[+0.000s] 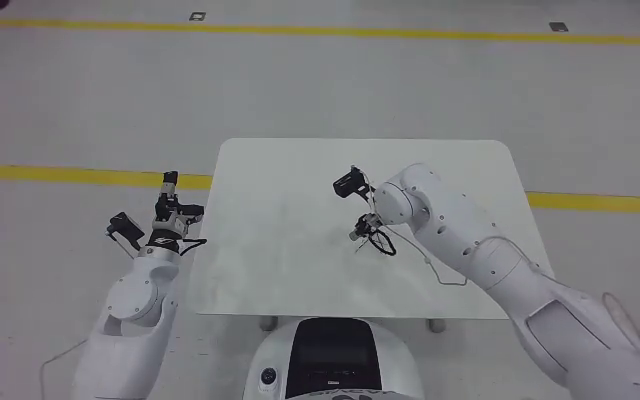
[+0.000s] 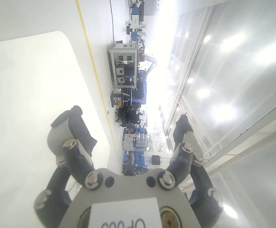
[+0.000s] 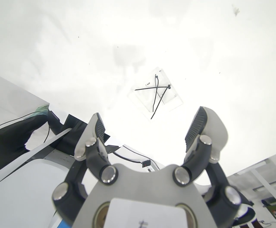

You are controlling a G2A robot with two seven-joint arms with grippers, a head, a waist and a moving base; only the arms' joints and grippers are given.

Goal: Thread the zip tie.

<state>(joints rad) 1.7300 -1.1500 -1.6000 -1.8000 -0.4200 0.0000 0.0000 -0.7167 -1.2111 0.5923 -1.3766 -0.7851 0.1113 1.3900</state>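
Overhead looking down, wrist views close — table shared

Zip ties on tray, on table

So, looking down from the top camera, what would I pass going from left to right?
Left gripper, open, out past the edge → white table → right gripper, open, over the tabletop.

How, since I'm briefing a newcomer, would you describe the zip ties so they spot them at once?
On the white table, in front of the open jaws of the right gripper, lies a small clear square sheet. The zip ties are the thin black strips crossed over one another on it, unlike the table's tiny scattered specks.
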